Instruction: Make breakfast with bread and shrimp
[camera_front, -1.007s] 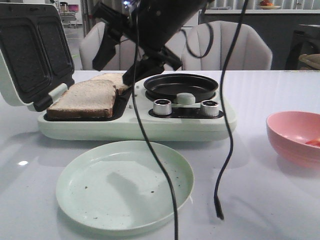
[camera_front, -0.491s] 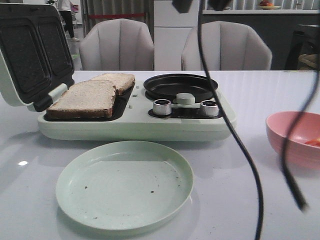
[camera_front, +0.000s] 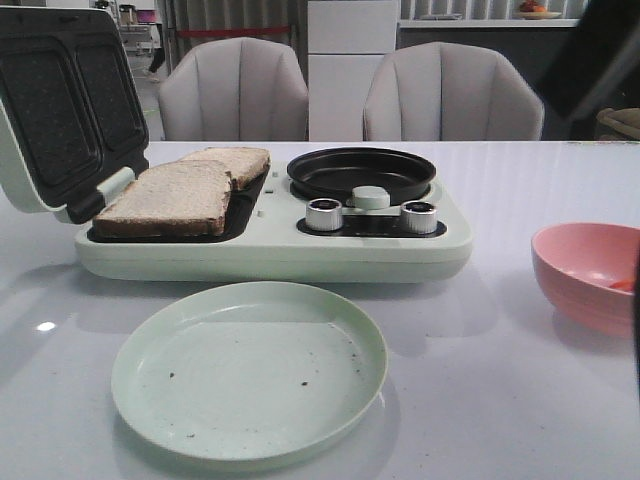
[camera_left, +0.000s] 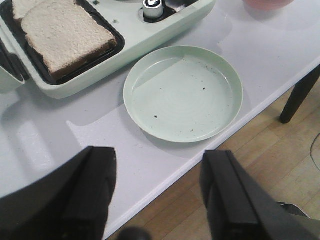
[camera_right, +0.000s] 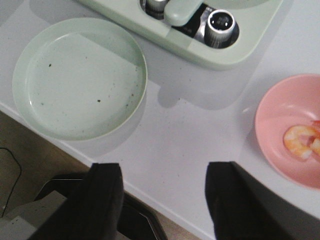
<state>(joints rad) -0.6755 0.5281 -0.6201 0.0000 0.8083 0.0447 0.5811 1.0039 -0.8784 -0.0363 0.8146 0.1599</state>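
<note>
Two bread slices lie in the left tray of the pale green breakfast maker (camera_front: 270, 262): the front slice (camera_front: 170, 197) and the back slice (camera_front: 235, 160), partly overlapped. They also show in the left wrist view (camera_left: 62, 35). The shrimp (camera_right: 300, 140) lie in the pink bowl (camera_right: 280, 115); in the front view only an orange bit (camera_front: 624, 284) shows. My left gripper (camera_left: 160, 160) is open and empty, high over the table's front edge. My right gripper (camera_right: 164, 170) is open and empty, also over the front edge, between plate and bowl.
An empty pale green plate (camera_front: 250, 370) with dark crumbs sits in front of the maker. The maker's lid (camera_front: 60, 100) stands open at the left. A black pan (camera_front: 362, 172) and two silver knobs (camera_front: 324, 214) are on its right half. Two chairs stand behind the table.
The black arm that hung over the bread and pan has lifted away. Its dangling cables have swung right to the edge of the front view; only a dark strip by the pink bowl and a dark blur at the upper right still show.
</note>
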